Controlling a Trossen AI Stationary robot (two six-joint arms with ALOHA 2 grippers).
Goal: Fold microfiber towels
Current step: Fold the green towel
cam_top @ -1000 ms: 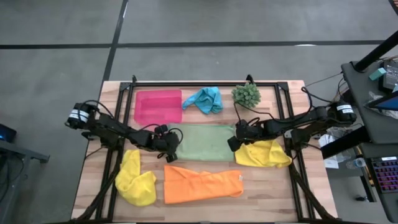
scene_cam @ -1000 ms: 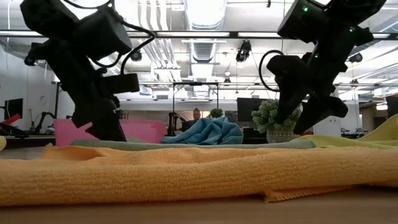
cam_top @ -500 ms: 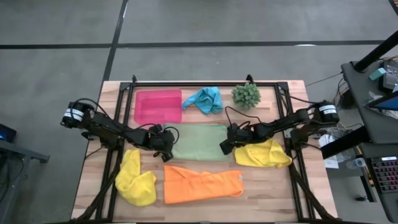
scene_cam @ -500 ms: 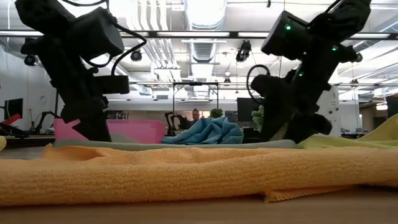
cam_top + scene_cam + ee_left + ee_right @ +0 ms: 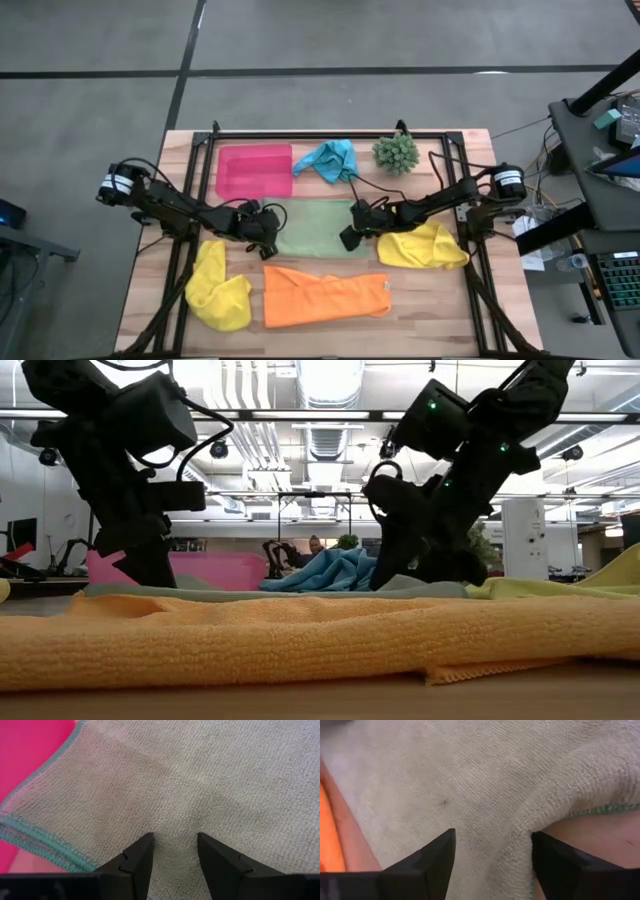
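Pinching light green towel mid-desk: left tool hovers just over its left edge, right tool straddles a raised fold, fingers apart. Risk: right closes on one layer only, skewing the fold.

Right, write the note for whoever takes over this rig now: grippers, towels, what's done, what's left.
Left gripper: just above the light green towel's left end, fingers slightly apart with no cloth held between them.
Right gripper: open, down over the same towel's right edge, where a fold is starting.
Orange towel: folded flat at the front.
Yellow towels: crumpled at front left and at right.
Turquoise towel: crumpled at the back beside the pink tray.
Left: finish the green fold, then the two yellow and the turquoise.
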